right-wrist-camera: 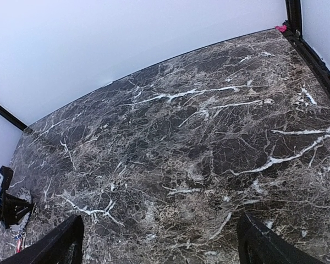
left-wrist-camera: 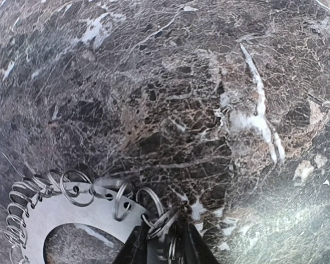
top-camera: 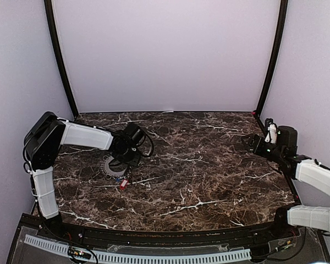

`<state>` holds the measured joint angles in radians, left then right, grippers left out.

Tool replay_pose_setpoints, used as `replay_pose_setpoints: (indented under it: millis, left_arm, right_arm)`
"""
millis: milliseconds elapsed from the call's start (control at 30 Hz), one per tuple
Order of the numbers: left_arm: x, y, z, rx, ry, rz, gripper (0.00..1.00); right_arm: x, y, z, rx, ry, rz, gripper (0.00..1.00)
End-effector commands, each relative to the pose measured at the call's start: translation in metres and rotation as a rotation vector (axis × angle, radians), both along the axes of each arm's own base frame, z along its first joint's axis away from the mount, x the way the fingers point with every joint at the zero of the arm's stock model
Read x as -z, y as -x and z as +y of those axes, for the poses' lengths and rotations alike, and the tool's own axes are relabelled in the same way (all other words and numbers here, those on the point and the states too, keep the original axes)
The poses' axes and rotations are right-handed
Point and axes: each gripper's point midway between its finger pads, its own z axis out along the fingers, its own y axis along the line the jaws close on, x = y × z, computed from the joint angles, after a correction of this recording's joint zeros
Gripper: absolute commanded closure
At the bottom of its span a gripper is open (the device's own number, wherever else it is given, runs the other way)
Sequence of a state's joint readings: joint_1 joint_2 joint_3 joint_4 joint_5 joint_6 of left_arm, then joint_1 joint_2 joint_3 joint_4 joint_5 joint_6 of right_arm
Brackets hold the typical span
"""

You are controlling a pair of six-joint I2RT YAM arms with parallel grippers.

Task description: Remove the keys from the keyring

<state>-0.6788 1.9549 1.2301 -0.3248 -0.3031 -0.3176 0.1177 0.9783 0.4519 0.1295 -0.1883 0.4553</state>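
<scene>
The keyring [top-camera: 106,166] is a flat grey toothed ring lying on the marble at the left. In the left wrist view its flat plate [left-wrist-camera: 60,217] carries several small wire split rings along its edge. My left gripper [top-camera: 126,163] is down at the ring's right edge. Its dark fingers [left-wrist-camera: 133,248] stand close together, pinching a small split ring [left-wrist-camera: 164,223]. The red-headed key [top-camera: 122,185] and the blue-headed key [top-camera: 118,179] lie just in front of the ring; both are hidden in the left wrist view. My right gripper [top-camera: 247,142] hovers open and empty at the far right [right-wrist-camera: 159,250].
The dark marble table [top-camera: 209,176] is walled by pale panels with black corner posts [top-camera: 59,58]. The left arm shows at the far left of the right wrist view [right-wrist-camera: 5,204]. A slotted cable tray [top-camera: 137,256] runs along the near edge.
</scene>
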Motion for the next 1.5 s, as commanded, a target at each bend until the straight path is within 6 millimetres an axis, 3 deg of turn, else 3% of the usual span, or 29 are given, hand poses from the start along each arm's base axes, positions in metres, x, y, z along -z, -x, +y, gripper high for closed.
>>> replay_pose_setpoints:
  millis: [0, 133, 300, 500, 767, 1033, 1167, 1367, 1467]
  left_arm:
    - [-0.007, -0.007, 0.002, -0.009, -0.035, -0.040, 0.84]
    - [-0.020, -0.007, -0.002, -0.018, -0.011, -0.074, 0.99]
    - [-0.048, -0.001, -0.009, -0.028, 0.094, -0.114, 1.00]
    - [-0.100, 0.009, -0.022, -0.016, 0.295, -0.181, 1.00]
    - [-0.162, 0.028, -0.049, 0.077, 0.527, -0.211, 1.00]
    - [-0.231, 0.053, -0.086, 0.252, 0.754, -0.250, 1.00]
    - [-0.258, 0.069, -0.101, 0.332, 0.834, -0.261, 1.00]
    - [-0.286, 0.100, -0.116, 0.460, 0.965, -0.238, 1.00]
    - [-0.297, 0.119, -0.122, 0.534, 1.042, -0.221, 1.00]
  right_arm:
    - [-0.007, -0.004, 0.006, -0.020, -0.024, -0.031, 0.04]
    - [-0.010, -0.004, 0.010, -0.039, -0.030, -0.036, 0.04]
    - [-0.018, 0.000, 0.026, -0.107, -0.046, -0.063, 0.04]
    - [-0.036, 0.014, 0.063, -0.231, -0.078, -0.142, 0.04]
    - [-0.062, 0.046, 0.135, -0.409, -0.161, -0.256, 0.05]
    - [-0.074, 0.087, 0.225, -0.652, -0.168, -0.318, 0.11]
    - [-0.078, 0.109, 0.266, -0.771, -0.136, -0.347, 0.21]
    - [-0.094, 0.146, 0.301, -0.899, -0.202, -0.428, 0.27]
    - [-0.090, 0.159, 0.309, -0.951, -0.240, -0.442, 0.31]
